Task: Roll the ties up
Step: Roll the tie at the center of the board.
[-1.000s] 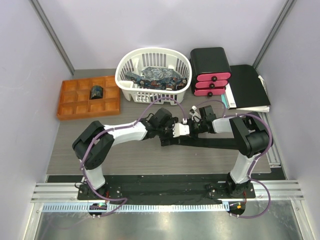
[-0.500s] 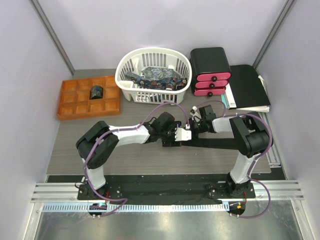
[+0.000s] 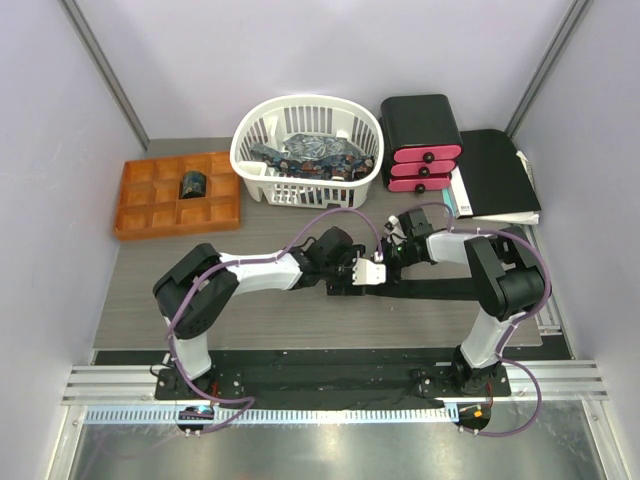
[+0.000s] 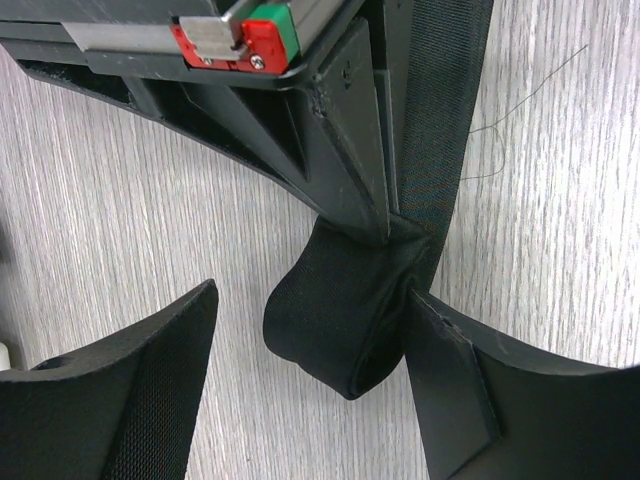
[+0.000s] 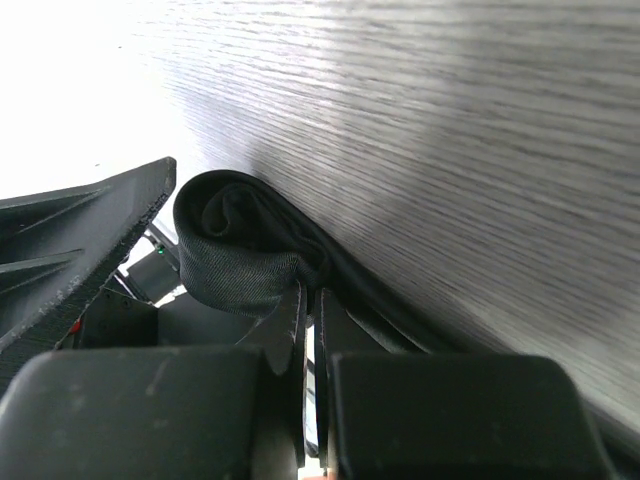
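Though only begun as a roll, lies mostly flat at mid-bench (image 3: 300,315): black tie (image 3: 430,289), stretched as a long strip toward the right side, wound at its left end into a small loose coil (image 4: 335,325). Pinched just behind that coil by the right tool (image 5: 310,320), pressed together with the fabric caught between. Straddled by the left tool (image 4: 310,340), held apart: one finger against the coil's side, the other well clear, with bare bench between.

Farther back, in a white basket (image 3: 250,150), a heap of patterned ties (image 3: 310,152). At back left, in one compartment of an orange tray (image 3: 160,215), a rolled dark tie (image 3: 191,185). Just right of the basket, a black box with pink drawers (image 3: 420,125), and beside that a black folder (image 3: 495,165).
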Robot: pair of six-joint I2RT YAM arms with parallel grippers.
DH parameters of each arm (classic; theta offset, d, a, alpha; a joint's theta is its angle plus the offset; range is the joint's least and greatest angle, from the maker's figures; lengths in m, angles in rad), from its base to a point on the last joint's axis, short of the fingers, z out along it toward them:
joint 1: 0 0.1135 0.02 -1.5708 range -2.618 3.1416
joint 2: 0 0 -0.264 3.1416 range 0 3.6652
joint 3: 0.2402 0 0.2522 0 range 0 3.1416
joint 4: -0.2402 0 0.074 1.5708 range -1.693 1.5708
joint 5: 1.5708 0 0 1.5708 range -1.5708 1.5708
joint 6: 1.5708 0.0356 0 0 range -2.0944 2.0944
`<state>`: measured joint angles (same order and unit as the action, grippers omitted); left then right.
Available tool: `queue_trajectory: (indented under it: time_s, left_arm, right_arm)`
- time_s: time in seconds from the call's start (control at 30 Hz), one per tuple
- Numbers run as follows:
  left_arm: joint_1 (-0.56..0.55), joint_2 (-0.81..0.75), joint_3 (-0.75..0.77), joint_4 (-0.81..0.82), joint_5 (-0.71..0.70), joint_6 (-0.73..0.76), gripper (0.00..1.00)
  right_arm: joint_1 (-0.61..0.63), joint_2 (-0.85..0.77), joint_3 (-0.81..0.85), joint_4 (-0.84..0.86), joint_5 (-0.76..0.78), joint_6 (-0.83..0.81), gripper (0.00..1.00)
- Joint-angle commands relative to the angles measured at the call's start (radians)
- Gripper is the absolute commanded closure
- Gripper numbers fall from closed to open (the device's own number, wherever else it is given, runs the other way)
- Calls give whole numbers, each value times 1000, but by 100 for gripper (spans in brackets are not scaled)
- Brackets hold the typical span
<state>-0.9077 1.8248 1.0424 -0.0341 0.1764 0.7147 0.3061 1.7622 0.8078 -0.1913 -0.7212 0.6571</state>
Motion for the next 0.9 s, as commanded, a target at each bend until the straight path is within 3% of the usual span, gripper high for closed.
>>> queue_trajectory:
  time_s: [0.0, 0.17, 0.5, 0.67, 0.87]
  left_arm:
    - [4, 51, -7, -90, -57, -4, 27]
    - [9, 36, 13, -133, -49, -49, 27]
    - [128, -179, -10, -156, 155, -273, 25]
    - [185, -185, -44, -179, 282, -204, 24]
    - [219, -122, -24, -173, 337, -94, 22]
  right_arm:
    - [10, 3, 31, -117, 64, -76, 99]
    - [10, 101, 34, -51, 137, -154, 99]
    - [14, 235, 112, 73, 155, -238, 99]
    - [16, 227, 119, 87, 111, -263, 99]
    - [22, 201, 97, 98, 100, -287, 99]
